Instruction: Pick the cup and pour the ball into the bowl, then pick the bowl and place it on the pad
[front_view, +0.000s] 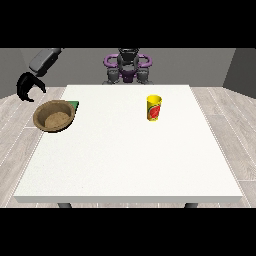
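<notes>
You have: yellow cup (154, 108) upright on the counter (130, 165); brown bowl (54, 116) covering the green pad (74, 104); view-left hand (27, 86), fingers curled, empty.

The robot's torso (128, 65) is showing dark grey and black, with purple rings at both shoulders. Just above the black hand (27, 87) at the view's left, a grey boxy forearm (44, 60) is showing, joining its wrist.

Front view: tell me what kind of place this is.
Probably a bare test room for tabletop handling: a large white table on grey plank flooring, plain grey walls, and only a yellow cup, a brown bowl and a green pad laid out.
</notes>
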